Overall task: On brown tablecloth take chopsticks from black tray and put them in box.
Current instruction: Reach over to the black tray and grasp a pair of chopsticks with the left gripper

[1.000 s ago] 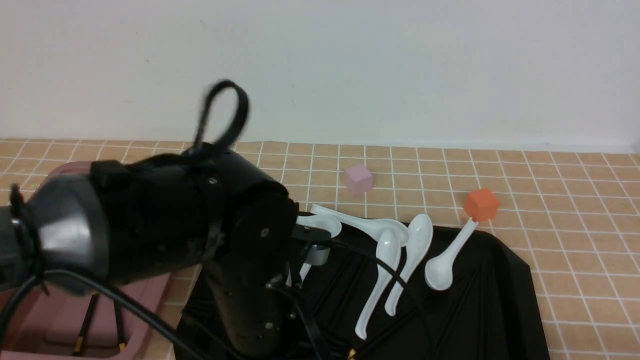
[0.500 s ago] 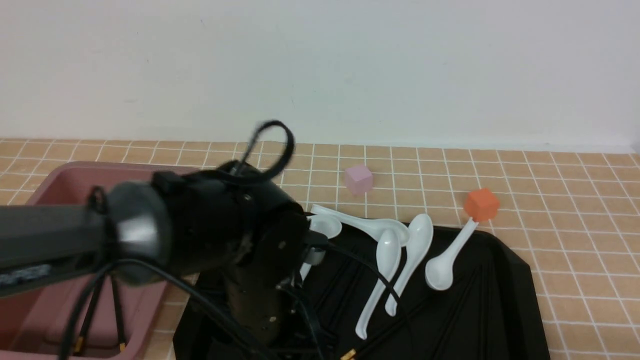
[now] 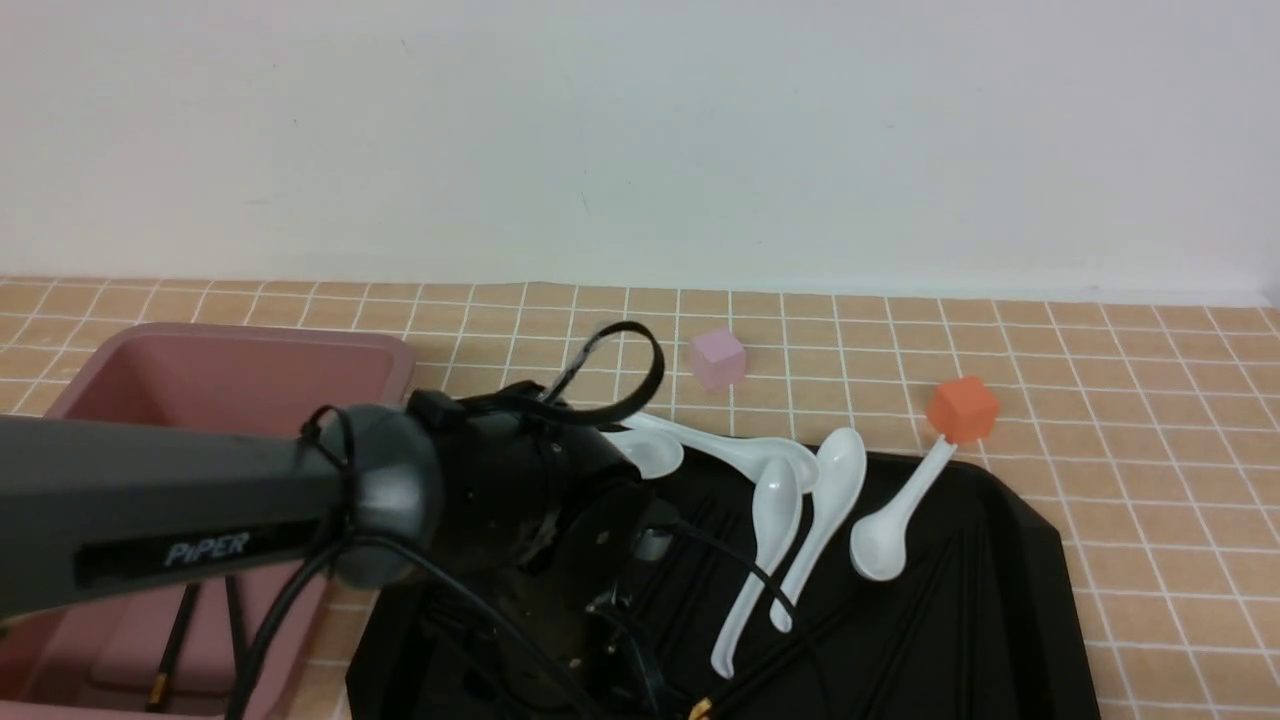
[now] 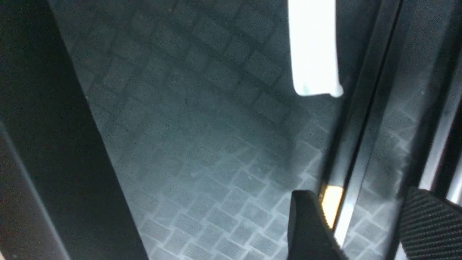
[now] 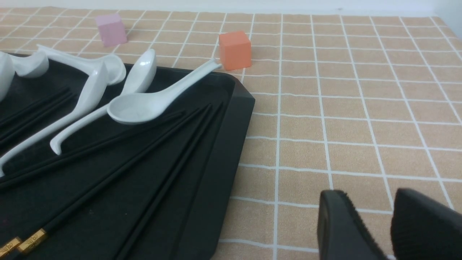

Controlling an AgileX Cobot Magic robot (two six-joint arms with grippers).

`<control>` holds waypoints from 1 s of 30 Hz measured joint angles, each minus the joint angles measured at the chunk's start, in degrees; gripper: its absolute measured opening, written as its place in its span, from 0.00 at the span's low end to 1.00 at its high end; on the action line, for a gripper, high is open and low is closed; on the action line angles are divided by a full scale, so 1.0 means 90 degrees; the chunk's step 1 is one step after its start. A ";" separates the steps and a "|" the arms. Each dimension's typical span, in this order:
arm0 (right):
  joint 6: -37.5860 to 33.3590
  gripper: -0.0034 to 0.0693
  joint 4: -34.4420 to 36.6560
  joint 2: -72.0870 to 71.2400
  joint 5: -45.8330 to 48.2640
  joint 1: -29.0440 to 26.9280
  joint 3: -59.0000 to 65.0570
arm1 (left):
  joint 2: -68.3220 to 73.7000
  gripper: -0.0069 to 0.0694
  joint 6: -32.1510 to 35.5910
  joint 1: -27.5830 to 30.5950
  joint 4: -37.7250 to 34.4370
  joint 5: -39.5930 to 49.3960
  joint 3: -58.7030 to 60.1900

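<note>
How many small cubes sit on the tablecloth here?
2. A pink cube on the cloth beyond the black tray; an orange cube further right, by the tray's far rim. The left arm may hide others.

flat black plastic tray (image 4: 202,151) under left gripper (image 4: 357,196): glossy, embossed grid (finger pads (image 4: 429,224) ribbed, matt); white ceramic spoons (image 5: 144,104) smooth, shiny.

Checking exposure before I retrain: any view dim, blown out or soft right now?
Left wrist view: dim, bluish and grainy, pressed close to the black tray; the spoon handle is blown out white, and the chopsticks have soft edges. Front view: evenly lit and sharp, though the left arm hides part of the tray. Right wrist view: bright and crisp; only the right gripper's fingers look soft.
</note>
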 joint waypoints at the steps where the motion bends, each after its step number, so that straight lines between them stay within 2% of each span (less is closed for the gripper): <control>1: 0.0000 0.38 0.0000 0.0000 0.0000 0.0000 0.0000 | 0.0000 0.56 0.0000 0.0000 0.0037 -0.0006 0.0000; 17: 0.0000 0.38 0.0000 0.0000 0.0000 0.0000 0.0000 | 0.0353 0.55 0.0000 0.0000 0.0107 -0.0195 -0.0127; 21: 0.0000 0.38 0.0000 0.0000 0.0000 0.0000 0.0000 | 0.0358 0.50 0.0000 0.0000 0.0081 -0.0207 -0.0127; 24: 0.0000 0.38 0.0000 0.0000 0.0000 0.0000 0.0000 | 0.0359 0.43 0.0000 0.0000 0.0049 -0.0220 -0.0127; 28: 0.0000 0.38 0.0000 0.0000 0.0000 0.0000 0.0000 | 0.0365 0.23 -0.0005 0.0000 -0.0054 -0.0245 -0.0127; 30: 0.0000 0.38 0.0000 0.0000 0.0000 0.0000 0.0000 | 0.0365 0.22 -0.0005 0.0000 -0.0054 -0.0245 -0.0127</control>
